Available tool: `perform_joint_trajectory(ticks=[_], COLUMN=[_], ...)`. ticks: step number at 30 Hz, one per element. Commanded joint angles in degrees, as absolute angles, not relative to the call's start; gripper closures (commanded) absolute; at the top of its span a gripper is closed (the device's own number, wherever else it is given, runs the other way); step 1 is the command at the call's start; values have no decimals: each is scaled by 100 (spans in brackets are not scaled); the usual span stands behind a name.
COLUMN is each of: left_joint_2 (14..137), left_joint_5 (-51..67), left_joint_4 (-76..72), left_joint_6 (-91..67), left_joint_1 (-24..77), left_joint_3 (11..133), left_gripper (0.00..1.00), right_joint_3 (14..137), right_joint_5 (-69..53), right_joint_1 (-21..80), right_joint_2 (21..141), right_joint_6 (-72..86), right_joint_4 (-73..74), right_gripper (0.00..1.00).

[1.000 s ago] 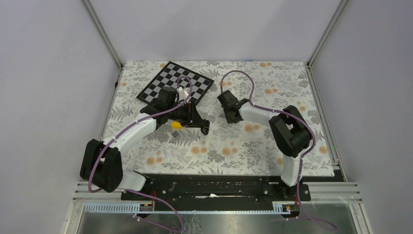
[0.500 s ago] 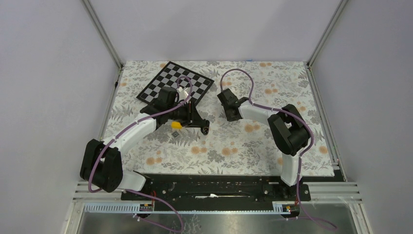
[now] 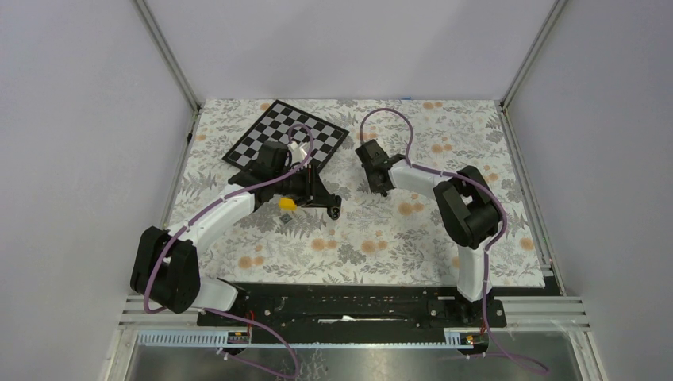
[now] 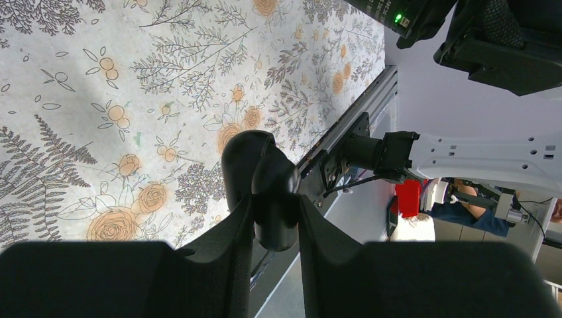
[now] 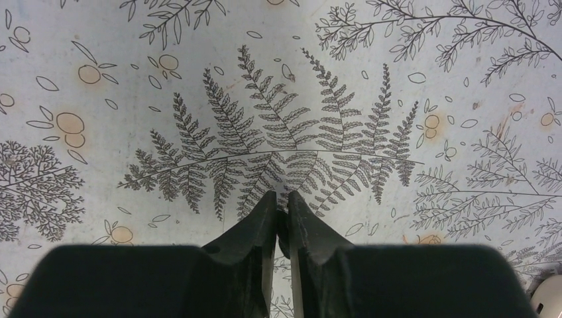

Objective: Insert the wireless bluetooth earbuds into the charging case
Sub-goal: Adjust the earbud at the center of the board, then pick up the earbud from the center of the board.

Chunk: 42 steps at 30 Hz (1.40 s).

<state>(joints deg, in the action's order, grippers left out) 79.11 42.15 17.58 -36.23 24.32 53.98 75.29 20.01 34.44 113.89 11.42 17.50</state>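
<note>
My left gripper (image 4: 275, 213) is shut on the black charging case (image 4: 272, 179), held above the floral mat; its lid (image 4: 242, 162) looks swung open. From above, that gripper (image 3: 331, 206) sits mid-table with a small yellow block (image 3: 286, 203) beside it. My right gripper (image 5: 282, 199) points down at the mat, its fingers nearly together on a tiny black earbud (image 5: 282, 232). In the top view the right gripper (image 3: 379, 189) is a short way right of the case. A pale rounded thing (image 5: 549, 297), perhaps an earbud, is cut off by the right wrist view's corner.
A checkerboard sheet (image 3: 286, 135) lies at the back left, partly under the left arm. The floral mat (image 3: 357, 246) covers the table, with grey walls on three sides. A black rail (image 3: 349, 305) carries both arm bases at the near edge.
The right arm has drawn its gripper slightly back, and its fingers have narrowed. The left arm and the case have not moved.
</note>
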Motion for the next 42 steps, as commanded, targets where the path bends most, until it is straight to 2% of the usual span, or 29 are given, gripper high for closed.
perform_joint_trajectory(ticks=[1, 15, 21, 26, 29, 35, 42], left_joint_2=[7737, 7808, 7894, 7961, 7978, 7998, 8033], left_joint_5=[4167, 4174, 4223, 4254, 4255, 4268, 4273], left_joint_4=[1666, 1661, 1658, 1658, 1660, 1660, 1661], left_joint_6=[-3542, -3524, -3516, -3507, -3504, -3516, -3512], left_joint_1=[2408, 2408, 2408, 2408, 2408, 2408, 2408], left_joint_3=[5617, 5594, 5658, 5717, 5730, 5748, 5774], left_gripper=[100, 100, 100, 100, 100, 100, 100], right_joint_3=[7760, 7802, 7628, 7275, 7113, 6911, 6762], right_joint_5=[2039, 1909, 1724, 1495, 1351, 1252, 1084], right_joint_1=[3380, 3199, 3140, 3035, 2938, 2792, 2769], right_joint_2=[11508, 11436, 11121, 10630, 10431, 10446, 10576], right_joint_6=[1010, 1142, 1459, 1671, 1747, 1778, 1820], right_joint_4=[1823, 1914, 1913, 1697, 1548, 1540, 1538], right_gripper=[83, 100, 100, 91, 88, 77, 77])
